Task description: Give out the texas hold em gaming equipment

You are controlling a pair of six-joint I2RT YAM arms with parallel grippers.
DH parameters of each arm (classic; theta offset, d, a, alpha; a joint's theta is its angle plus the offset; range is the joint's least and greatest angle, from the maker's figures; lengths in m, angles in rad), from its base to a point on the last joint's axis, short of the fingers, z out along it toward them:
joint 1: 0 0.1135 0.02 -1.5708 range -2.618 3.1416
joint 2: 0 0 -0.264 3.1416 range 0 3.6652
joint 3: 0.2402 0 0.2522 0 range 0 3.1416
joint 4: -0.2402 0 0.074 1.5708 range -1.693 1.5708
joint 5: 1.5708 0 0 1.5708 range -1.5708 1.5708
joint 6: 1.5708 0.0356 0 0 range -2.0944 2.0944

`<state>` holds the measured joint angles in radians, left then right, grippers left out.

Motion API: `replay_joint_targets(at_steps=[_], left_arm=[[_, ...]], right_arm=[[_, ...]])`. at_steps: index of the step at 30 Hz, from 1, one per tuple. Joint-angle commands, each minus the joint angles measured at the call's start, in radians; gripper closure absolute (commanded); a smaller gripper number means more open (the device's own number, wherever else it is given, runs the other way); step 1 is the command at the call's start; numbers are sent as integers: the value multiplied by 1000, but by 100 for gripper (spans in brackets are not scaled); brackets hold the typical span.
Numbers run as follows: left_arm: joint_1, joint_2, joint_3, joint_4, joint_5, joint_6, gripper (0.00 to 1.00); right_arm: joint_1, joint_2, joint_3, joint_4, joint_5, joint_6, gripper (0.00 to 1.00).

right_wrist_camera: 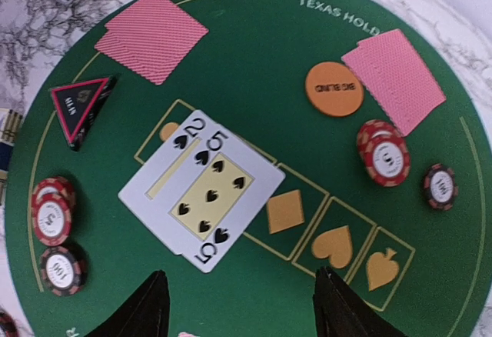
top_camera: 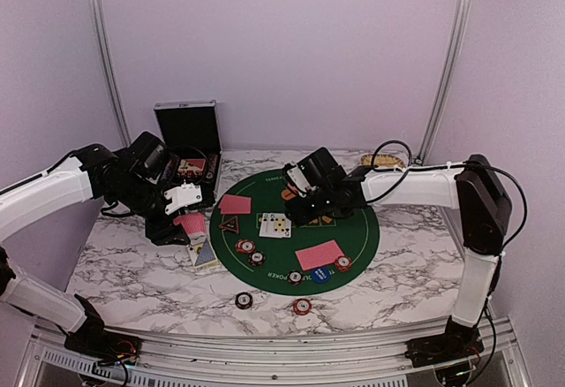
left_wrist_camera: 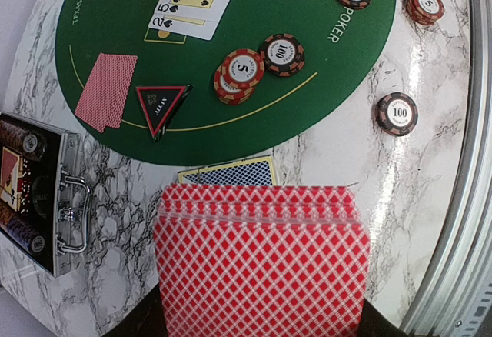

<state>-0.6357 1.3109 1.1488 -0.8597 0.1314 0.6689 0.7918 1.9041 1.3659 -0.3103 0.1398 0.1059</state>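
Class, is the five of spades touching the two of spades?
Touching: the right wrist view shows the five of spades overlapping the two of spades.

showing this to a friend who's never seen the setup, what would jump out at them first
The round green poker mat, centred on the white marble table, stands out first, with two face-up spade cards at its middle below the open right gripper. Then the stack of red-backed playing cards held in the left gripper, just off the mat's left edge.
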Motion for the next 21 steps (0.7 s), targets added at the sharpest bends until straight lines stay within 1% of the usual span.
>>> replay_joint_targets(at_steps=[1,4,8,12,16,21], left_arm=[[2,-7,12,-1,25,-2,100],[2,-5,14,-1,31,-3,100],[2,3,21,1,38,-12,100],[-2,10,22,1,42,-19,100],[-5,13,19,1,40,-19,100],[-7,22,26,8,26,-17,100]], right_arm=[[-9,-16,34,-67,-274,199,37],[-10,-48,20,-53,-408,277,30],[-12,-68,28,-2,-533,391,18],[-11,-35,48,127,-707,545,11],[7,14,78,222,-796,648,8],[47,63,137,288,-838,708,8]])
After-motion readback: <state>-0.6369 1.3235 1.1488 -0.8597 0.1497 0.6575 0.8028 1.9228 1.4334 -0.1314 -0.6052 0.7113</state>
